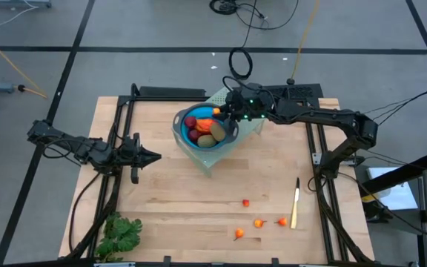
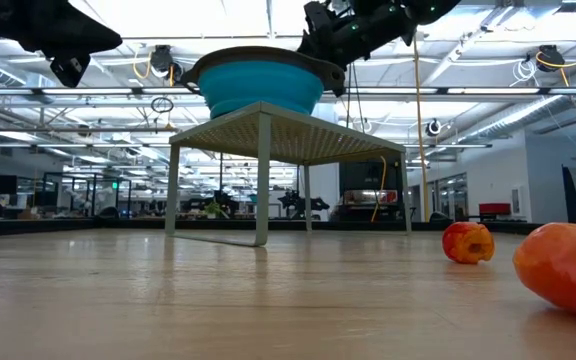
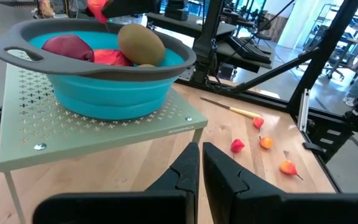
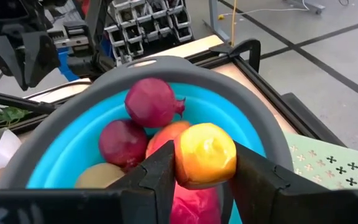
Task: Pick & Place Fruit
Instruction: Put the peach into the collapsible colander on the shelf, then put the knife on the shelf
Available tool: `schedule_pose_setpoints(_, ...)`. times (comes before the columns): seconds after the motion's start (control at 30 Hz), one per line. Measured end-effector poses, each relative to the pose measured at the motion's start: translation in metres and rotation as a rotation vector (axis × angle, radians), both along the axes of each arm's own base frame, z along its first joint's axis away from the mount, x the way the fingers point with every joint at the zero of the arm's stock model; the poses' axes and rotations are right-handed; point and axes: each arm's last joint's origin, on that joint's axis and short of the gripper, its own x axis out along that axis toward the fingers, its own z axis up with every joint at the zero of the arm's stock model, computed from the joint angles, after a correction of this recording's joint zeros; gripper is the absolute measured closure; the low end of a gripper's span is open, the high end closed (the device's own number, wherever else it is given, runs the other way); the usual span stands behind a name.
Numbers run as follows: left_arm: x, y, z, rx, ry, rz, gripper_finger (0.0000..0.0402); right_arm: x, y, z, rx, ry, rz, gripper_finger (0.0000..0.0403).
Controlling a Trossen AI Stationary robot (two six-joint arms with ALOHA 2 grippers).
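From above, a blue bowl [image 1: 206, 127] with a grey rim is seen on a pale perforated stand [image 1: 252, 124] at the back of the wooden table [image 1: 199, 193]. Two dark-red balls, olive-brown ovals and a red-orange piece are piled in it. The right gripper [image 1: 224, 111] is held over the bowl's rim, an orange-yellow fruit [image 1: 215, 112] between its fingers. The left gripper [image 1: 153, 156] is parked left of the bowl, jaws closed and empty. Four tiny orange-red pieces [image 1: 259, 222] lie scattered near the front, beside a thin yellow stick [image 1: 295, 204]; a leafy green bunch [image 1: 119, 233] lies at the front left corner.

From table height, the bowl is shown atop the stand, with two small orange-red pieces lying close on the wood.

In the left wrist view, closed fingers are pointed toward the stand.

In the right wrist view, the glossy orange-yellow fruit is clamped between the two fingers directly above the bowl's contents.
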Motion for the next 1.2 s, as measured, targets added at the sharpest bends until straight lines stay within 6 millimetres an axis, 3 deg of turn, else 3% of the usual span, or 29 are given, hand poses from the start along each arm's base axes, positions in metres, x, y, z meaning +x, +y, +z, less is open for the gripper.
schedule_pose_setpoints(0.33,0.0,0.0,0.0,0.001,0.0,0.0,0.0382,0.0,0.0,0.0,-0.002,-0.002,0.0,0.0224)
schedule_pose_setpoints(0.47,0.0,0.0,0.0,0.001,0.0,0.0,0.0382,-0.001,0.002,0.005,-0.046,-0.019,0.017,0.0222)
schedule_pose_setpoints(0.6,0.0,0.0,0.0,-0.002,0.0,-0.008,0.0382,-0.01,0.015,0.022,-0.126,-0.048,0.065,0.0257)
schedule_pose_setpoints(0.9,0.0,0.0,-0.002,0.005,0.021,-0.01,0.0382,-0.03,0.061,0.041,-0.202,0.0,0.218,0.0388)
schedule_pose_setpoints(1.2,0.0,0.0,-0.002,0.015,0.026,-0.011,0.0382,-0.034,0.108,0.043,-0.188,0.028,0.338,0.04)
